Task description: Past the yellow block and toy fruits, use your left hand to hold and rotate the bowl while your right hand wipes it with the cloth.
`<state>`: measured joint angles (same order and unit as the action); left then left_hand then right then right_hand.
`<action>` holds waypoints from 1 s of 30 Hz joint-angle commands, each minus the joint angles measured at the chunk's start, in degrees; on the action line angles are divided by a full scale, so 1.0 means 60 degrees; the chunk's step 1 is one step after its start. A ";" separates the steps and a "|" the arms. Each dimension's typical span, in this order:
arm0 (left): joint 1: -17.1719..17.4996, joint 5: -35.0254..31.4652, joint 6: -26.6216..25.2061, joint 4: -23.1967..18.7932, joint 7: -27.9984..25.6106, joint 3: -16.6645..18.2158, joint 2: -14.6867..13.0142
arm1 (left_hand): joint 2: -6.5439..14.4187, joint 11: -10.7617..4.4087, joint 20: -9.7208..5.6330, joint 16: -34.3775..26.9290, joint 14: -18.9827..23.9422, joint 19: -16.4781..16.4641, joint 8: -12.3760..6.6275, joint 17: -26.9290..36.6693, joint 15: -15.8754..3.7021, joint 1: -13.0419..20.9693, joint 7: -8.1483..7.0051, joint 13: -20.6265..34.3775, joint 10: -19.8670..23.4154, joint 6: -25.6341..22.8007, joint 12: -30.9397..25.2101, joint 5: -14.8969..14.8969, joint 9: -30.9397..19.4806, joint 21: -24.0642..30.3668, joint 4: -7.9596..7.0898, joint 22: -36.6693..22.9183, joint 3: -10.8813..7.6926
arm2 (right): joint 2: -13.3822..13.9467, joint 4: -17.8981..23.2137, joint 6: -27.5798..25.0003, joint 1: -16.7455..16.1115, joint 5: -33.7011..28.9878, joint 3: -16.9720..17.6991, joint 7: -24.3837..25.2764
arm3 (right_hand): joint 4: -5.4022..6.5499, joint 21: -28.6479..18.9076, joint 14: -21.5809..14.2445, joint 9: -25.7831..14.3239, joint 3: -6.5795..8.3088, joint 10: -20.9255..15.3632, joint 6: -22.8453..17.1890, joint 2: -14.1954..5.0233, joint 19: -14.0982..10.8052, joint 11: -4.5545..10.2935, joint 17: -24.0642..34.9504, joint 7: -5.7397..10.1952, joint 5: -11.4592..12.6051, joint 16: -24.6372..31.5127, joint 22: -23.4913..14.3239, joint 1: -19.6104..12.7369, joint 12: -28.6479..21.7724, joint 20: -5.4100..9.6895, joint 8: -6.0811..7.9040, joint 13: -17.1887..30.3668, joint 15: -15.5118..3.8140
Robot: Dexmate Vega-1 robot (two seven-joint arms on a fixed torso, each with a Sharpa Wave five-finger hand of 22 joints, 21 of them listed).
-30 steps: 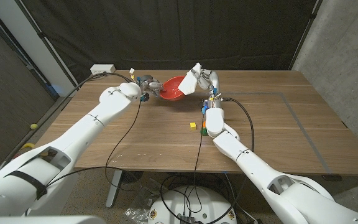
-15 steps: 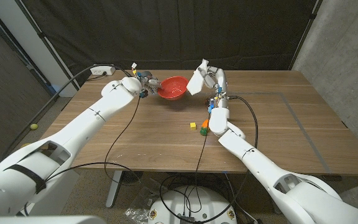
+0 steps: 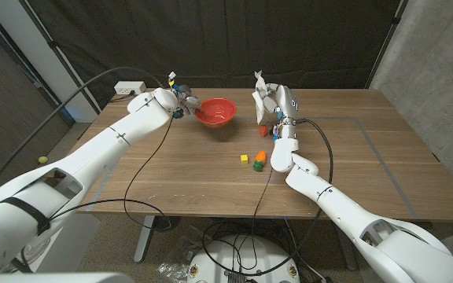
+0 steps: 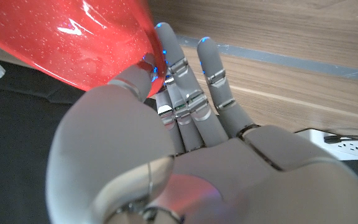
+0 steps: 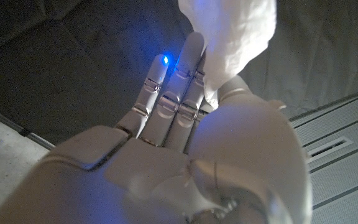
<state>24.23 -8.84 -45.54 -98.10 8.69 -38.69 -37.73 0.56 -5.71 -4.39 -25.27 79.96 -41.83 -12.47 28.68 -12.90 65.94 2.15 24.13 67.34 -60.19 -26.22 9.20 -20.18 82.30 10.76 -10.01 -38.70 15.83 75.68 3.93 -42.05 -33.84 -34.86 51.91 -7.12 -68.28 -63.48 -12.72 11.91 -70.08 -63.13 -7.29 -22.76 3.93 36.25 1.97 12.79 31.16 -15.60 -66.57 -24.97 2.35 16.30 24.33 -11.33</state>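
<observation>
Left hand [image 4: 185,155]: thumb against the outer wall of the red bowl [image 3: 216,112], other fingers [image 4: 213,93] stretched above the table beside it. It pinches the bowl at the rim. The bowl is held up above the wooden table [image 3: 352,165] at its far side, beyond the toys.

Right hand [image 3: 276,102]: raised above the table, just right of the bowl and apart from it, pinching the white cloth [image 5: 232,37] between thumb and fingers. The cloth stands up crumpled from the grip.

Near the right forearm: yellow block [image 3: 244,158], orange toy fruit [image 3: 259,156], red toy fruit [image 3: 263,130].

Handling, as judged: the bowl looks like glossy hard plastic, so light, stiff and slippery; likely to skid or tip if pressed from one side. Best hold is a pinch across the rim, thumb outside. The cloth is soft and limp; a bunched wad should wipe better than a loose corner.
</observation>
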 commanded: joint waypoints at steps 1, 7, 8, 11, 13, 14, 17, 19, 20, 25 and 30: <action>-0.0608 -0.0888 -0.0480 -0.0144 0.1383 -0.0724 -0.0406 | 0.0096 -0.0278 -0.0927 0.0044 -0.0093 0.0062 0.0051 0.0031 -0.0027 0.0000 0.0544 -0.0006 0.0052 -0.0582 0.0056 0.0068 0.0009 0.0013 -0.0462 -0.0008 -0.0736 | 0.0672 0.0456 -0.1720 -0.0158 -0.1488 -0.0438 0.0222 | 0.0009 -0.0114 -0.0001 -0.0011 -0.0070 -0.0033 -0.0516 0.0020 0.0034 0.0116 0.0050 0.0524 0.0011 -0.0040 0.0036 0.0064 0.0071 0.1330 0.0047 0.0052 -0.0335; -0.0825 -0.1291 -0.0543 -0.0062 0.1963 -0.1003 -0.0517 | 0.0094 -0.0284 -0.0933 0.0087 -0.0143 0.0102 0.0059 0.0026 -0.0025 -0.0044 0.0540 -0.0072 0.0054 -0.0582 0.0108 0.0069 0.0037 -0.0008 -0.0487 -0.0003 -0.0749 | 0.0820 0.0346 -0.2464 -0.0088 -0.2131 -0.0741 0.0158 | 0.0014 -0.0147 -0.0002 0.0009 -0.0105 -0.0054 -0.0558 0.0038 0.0078 0.0121 0.0067 0.0581 0.0022 -0.0091 0.0121 0.0097 0.0117 0.1355 0.0021 0.0019 -0.0338; -0.0836 -0.1330 -0.0473 -0.0051 0.2046 -0.1018 -0.0548 | 0.0092 -0.0280 -0.0934 0.0091 -0.0150 0.0107 0.0058 0.0029 -0.0026 -0.0049 0.0536 -0.0083 0.0046 -0.0589 0.0120 0.0070 0.0042 -0.0010 -0.0489 -0.0002 -0.0752 | 0.0833 0.0318 -0.2603 -0.0070 -0.2241 -0.0794 0.0137 | 0.0015 -0.0151 -0.0001 0.0007 -0.0108 -0.0056 -0.0556 0.0038 0.0078 0.0122 0.0068 0.0586 0.0022 -0.0096 0.0129 0.0100 0.0116 0.1355 0.0019 0.0024 -0.0338; -0.0950 -0.1611 -0.0615 -0.0005 0.2291 -0.1193 -0.0559 | 0.0082 -0.0307 -0.0934 0.0113 -0.0184 0.0123 0.0068 0.0033 -0.0028 -0.0063 0.0518 -0.0106 0.0017 -0.0573 0.0153 0.0071 0.0055 -0.0019 -0.0491 -0.0001 -0.0759 | 0.0889 0.0239 -0.2904 -0.0024 -0.2483 -0.0923 0.0065 | 0.0015 -0.0173 0.0002 0.0018 -0.0124 -0.0057 -0.0573 0.0045 0.0088 0.0137 0.0076 0.0613 0.0028 -0.0124 0.0169 0.0112 0.0125 0.1364 0.0003 0.0036 -0.0341; -0.0997 -0.1792 -0.0544 0.0014 0.2436 -0.1296 -0.0611 | 0.0079 -0.0304 -0.0933 0.0128 -0.0200 0.0135 0.0071 0.0033 -0.0028 -0.0079 0.0508 -0.0126 0.0019 -0.0572 0.0170 0.0071 0.0066 -0.0025 -0.0499 0.0000 -0.0763 | 0.0927 0.0163 -0.3045 0.0012 -0.2621 -0.1007 0.0038 | 0.0015 -0.0189 -0.0004 0.0025 -0.0134 -0.0069 -0.0584 0.0047 0.0092 0.0137 0.0083 0.0617 0.0033 -0.0139 0.0198 0.0119 0.0144 0.1369 -0.0007 0.0015 -0.0344; -0.1023 -0.1907 -0.0569 0.0023 0.2494 -0.1355 -0.0613 | 0.0079 -0.0314 -0.0934 0.0130 -0.0202 0.0137 0.0071 0.0034 -0.0028 -0.0082 0.0503 -0.0129 0.0024 -0.0574 0.0172 0.0071 0.0068 -0.0026 -0.0500 0.0000 -0.0763 | 0.0966 0.0144 -0.3105 0.0024 -0.2695 -0.1055 0.0006 | 0.0014 -0.0191 -0.0004 0.0029 -0.0137 -0.0064 -0.0589 0.0049 0.0102 0.0141 0.0085 0.0623 0.0034 -0.0146 0.0208 0.0121 0.0155 0.1374 -0.0011 0.0008 -0.0343; -0.1128 -0.2335 -0.0687 0.0057 0.2687 -0.1596 -0.0614 | 0.0075 -0.0322 -0.0931 0.0156 -0.0228 0.0153 0.0079 0.0027 -0.0027 -0.0103 0.0454 -0.0150 -0.0019 -0.0561 0.0210 0.0071 0.0084 -0.0035 -0.0510 0.0001 -0.0768 | 0.1018 0.0052 -0.3347 0.0064 -0.2911 -0.1183 -0.0068 | 0.0007 -0.0207 -0.0010 0.0039 -0.0150 -0.0080 -0.0593 0.0060 0.0110 0.0155 0.0093 0.0631 0.0042 -0.0164 0.0243 0.0123 0.0167 0.1381 -0.0028 0.0000 -0.0344; -0.1165 -0.2613 -0.0759 0.0090 0.2771 -0.1719 -0.0597 | 0.0072 -0.0318 -0.0928 0.0175 -0.0255 0.0163 0.0089 0.0028 -0.0022 -0.0125 0.0454 -0.0165 -0.0034 -0.0542 0.0232 0.0071 0.0095 -0.0041 -0.0522 0.0002 -0.0770 | 0.1034 -0.0009 -0.3462 0.0086 -0.2991 -0.1244 -0.0125 | 0.0006 -0.0233 -0.0022 0.0048 -0.0164 -0.0133 -0.0619 0.0063 0.0107 0.0182 0.0104 0.0638 0.0053 -0.0187 0.0288 0.0132 0.0167 0.1385 -0.0041 -0.0005 -0.0344; -0.1161 -0.2701 -0.0777 0.0107 0.2807 -0.1734 -0.0580 | 0.0072 -0.0314 -0.0928 0.0177 -0.0256 0.0164 0.0089 0.0028 -0.0022 -0.0127 0.0454 -0.0167 -0.0030 -0.0542 0.0232 0.0071 0.0096 -0.0041 -0.0523 0.0002 -0.0770 | 0.1050 -0.0038 -0.3505 0.0099 -0.3031 -0.1277 -0.0158 | 0.0005 -0.0236 -0.0024 0.0051 -0.0168 -0.0119 -0.0615 0.0065 0.0119 0.0175 0.0106 0.0650 0.0056 -0.0194 0.0300 0.0133 0.0183 0.1392 -0.0049 -0.0014 -0.0344; -0.1094 -0.3033 -0.0699 0.0206 0.2934 -0.1722 -0.0537 | 0.0064 -0.0352 -0.0919 0.0239 -0.0302 0.0190 0.0087 -0.0005 -0.0031 -0.0174 0.0464 -0.0233 -0.0044 -0.0558 0.0301 0.0071 0.0132 -0.0057 -0.0546 0.0003 -0.0775 | 0.1011 -0.0254 -0.3763 0.0207 -0.3156 -0.1422 -0.0384 | 0.0000 -0.0268 -0.0024 0.0055 -0.0187 -0.0110 -0.0649 0.0075 0.0125 0.0181 0.0118 0.0682 0.0069 -0.0230 0.0353 0.0139 0.0211 0.1395 -0.0060 -0.0016 -0.0345; -0.1077 -0.3464 -0.0640 0.0304 0.3097 -0.1800 -0.0494 | 0.0065 -0.0351 -0.0914 0.0328 -0.0343 0.0213 0.0091 -0.0088 -0.0031 -0.0213 0.0411 -0.0295 -0.0067 -0.0560 0.0375 0.0070 0.0171 -0.0071 -0.0565 0.0004 -0.0778 | 0.0960 -0.0420 -0.3961 0.0272 -0.3172 -0.1532 -0.0660 | -0.0005 -0.0290 -0.0002 0.0073 -0.0211 -0.0084 -0.0683 0.0094 0.0161 0.0237 0.0122 0.0733 0.0085 -0.0285 0.0412 0.0151 0.0269 0.1413 -0.0083 -0.0054 -0.0340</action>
<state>18.02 -24.16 -49.39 -97.35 24.66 -48.01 -41.01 0.86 -5.71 -4.09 -23.69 78.55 -40.70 -12.03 28.25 -12.49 65.01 1.95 22.38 67.34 -60.40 -24.34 9.31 -19.13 81.97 10.76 -9.86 -38.71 21.54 75.12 -15.68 -41.32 -50.54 -42.23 50.82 -7.11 -69.61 -63.49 -12.21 10.97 -70.58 -64.06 -6.94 -22.05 4.85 36.78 2.90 12.79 29.85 -13.20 -66.18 -23.68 2.45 15.64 24.10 -11.32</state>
